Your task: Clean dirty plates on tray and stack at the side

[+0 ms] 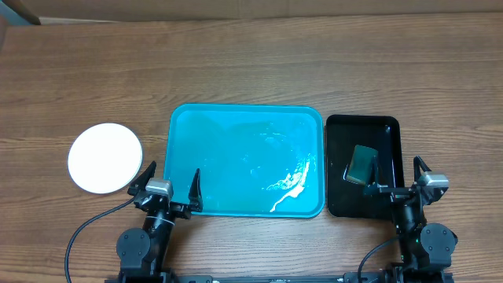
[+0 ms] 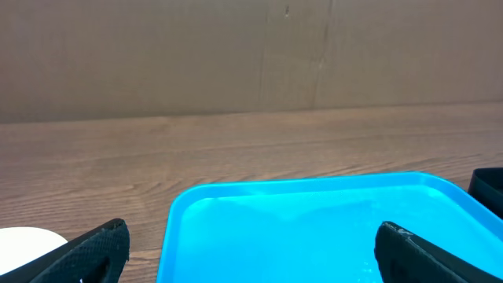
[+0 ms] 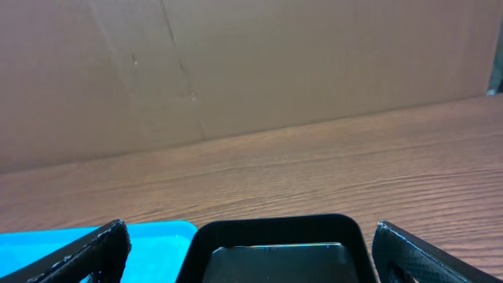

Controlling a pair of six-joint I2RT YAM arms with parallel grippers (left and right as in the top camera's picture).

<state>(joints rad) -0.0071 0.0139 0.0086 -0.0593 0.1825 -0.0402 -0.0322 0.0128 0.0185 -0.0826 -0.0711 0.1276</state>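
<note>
The turquoise tray lies at the table's middle with a white smear near its front right corner; no plates are on it. It also shows in the left wrist view. A white plate lies on the table left of the tray; whether more plates lie under it I cannot tell. Its edge shows in the left wrist view. My left gripper is open and empty at the tray's front left corner. My right gripper is open and empty over the front of the black tray.
The black tray holds a dark green sponge-like block. The black tray also shows in the right wrist view. A brown cardboard wall stands behind the table. Cables run from both grippers at the front edge.
</note>
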